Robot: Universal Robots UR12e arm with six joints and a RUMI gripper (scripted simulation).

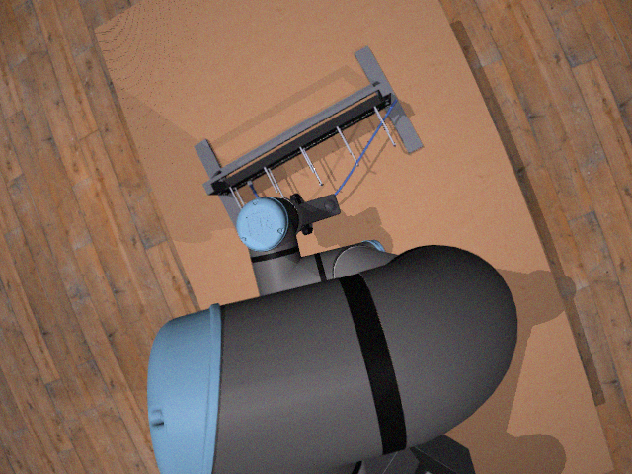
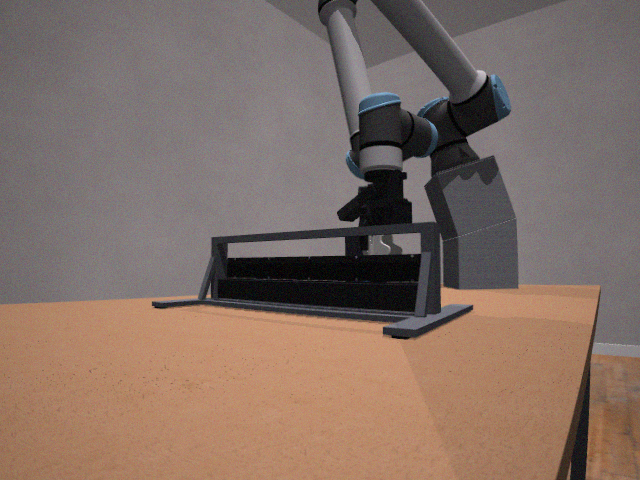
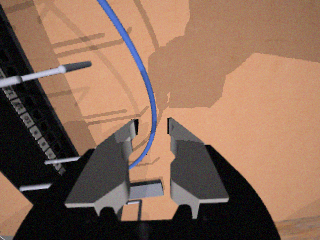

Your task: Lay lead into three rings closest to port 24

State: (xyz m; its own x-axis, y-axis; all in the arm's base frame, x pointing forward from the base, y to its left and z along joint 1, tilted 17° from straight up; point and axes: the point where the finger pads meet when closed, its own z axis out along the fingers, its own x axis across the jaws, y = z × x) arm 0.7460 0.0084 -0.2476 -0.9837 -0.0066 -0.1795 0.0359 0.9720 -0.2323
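Observation:
The blue lead [image 1: 347, 176] [image 3: 145, 77] leaves its plug near the rack's left end, runs under the wrist, then slants to the rack's right end. The three rings nearest port 24 are the middle ring [image 1: 311, 165], the fourth ring [image 1: 348, 146] and the far right ring [image 1: 384, 126]. The lead passes clear of the middle ring and crosses the other two in view; whether it lies inside them I cannot tell. My gripper [image 3: 152, 119] is slightly open, with the lead running loosely between its fingertips. Its tips are hidden in the top and exterior views.
The grey rack [image 1: 408, 132] [image 2: 310, 233] stands on its feet and looks level. Two more rings [image 1: 273, 181] [image 1: 235, 197] stick out near the port 3 end, close to my wrist. In the wrist view a ring's prong [image 3: 45, 74] points in from the left.

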